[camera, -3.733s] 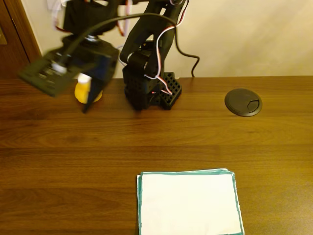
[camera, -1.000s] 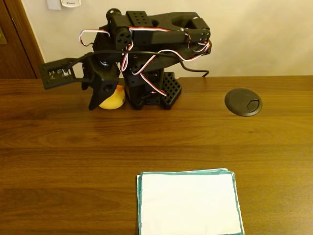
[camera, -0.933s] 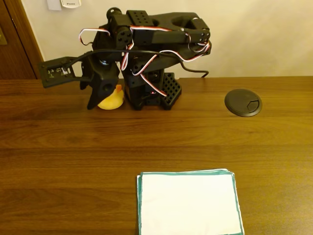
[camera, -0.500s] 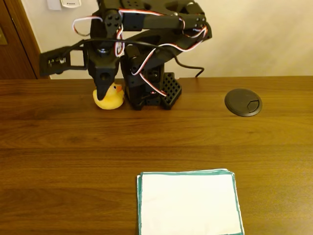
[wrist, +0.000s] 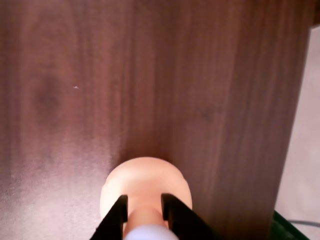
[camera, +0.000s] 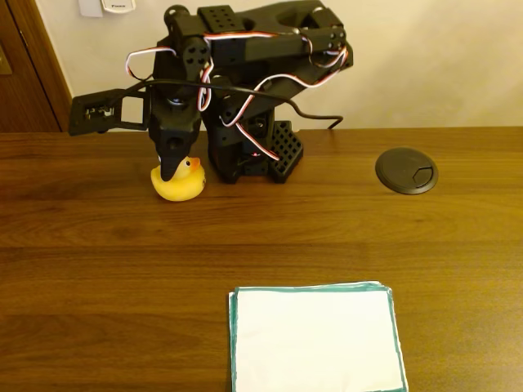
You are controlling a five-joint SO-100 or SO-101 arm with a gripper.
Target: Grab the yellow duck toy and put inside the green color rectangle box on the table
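The yellow duck toy sits on the table at the back left, just left of the arm's base. My gripper points straight down onto it from above. In the wrist view the duck looks pale peach, and the gripper is shut on its narrow upper part, one dark finger on each side. The green color rectangle box, a white sheet with a teal border, lies flat at the front edge, well to the right of the duck.
A round dark grey disc with a notch is set in the table at the back right. A wooden door frame stands at the far left. The table's edge runs down the right of the wrist view.
The gripper has come down onto the duck beside the arm's base and closed on it, and now points straight down rather than tilted.
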